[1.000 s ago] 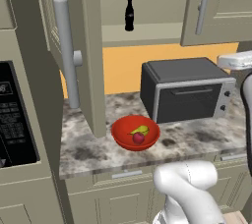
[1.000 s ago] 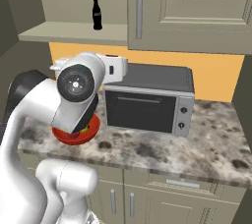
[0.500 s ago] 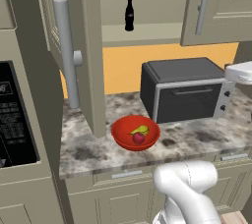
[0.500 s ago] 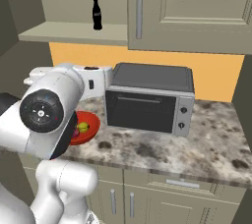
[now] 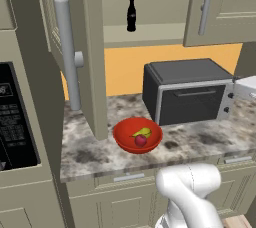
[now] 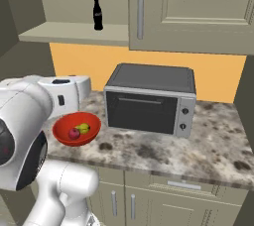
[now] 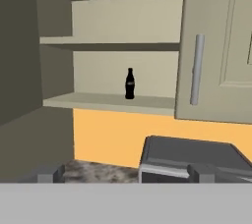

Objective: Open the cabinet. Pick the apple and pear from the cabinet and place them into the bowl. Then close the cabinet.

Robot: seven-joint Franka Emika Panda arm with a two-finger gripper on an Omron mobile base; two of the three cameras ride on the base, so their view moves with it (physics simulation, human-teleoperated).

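The cabinet [image 7: 147, 21] has its left door [image 5: 85, 47] swung open toward me, and its right door [image 7: 216, 46] is shut, with a long bar handle [image 7: 197, 69]. A dark cola bottle [image 7: 129, 84] stands alone on the lower shelf. The red bowl [image 5: 125, 133] sits on the counter below the opening, holding the dark-red apple [image 5: 141, 140] and the yellow-green pear [image 5: 143, 132]. In the right base view the bowl [image 6: 62, 132] holds the apple [image 6: 74, 133] and the pear [image 6: 83, 128]. My gripper [image 7: 123, 174] is open and holds nothing. It faces the cabinet from in front of the counter.
A dark toaster oven [image 5: 187, 92] stands on the marble counter [image 5: 85, 154] right of the bowl. The open door's handle [image 5: 67, 52] juts out at the left. A black appliance panel [image 5: 15, 117] fills the far left. Drawers and low doors [image 6: 163, 195] lie under the counter.
My arm has drawn back from the bowl, and its big joint has sunk to the lower left of the right base view. The fruit stays in the bowl and the gripper stays open.
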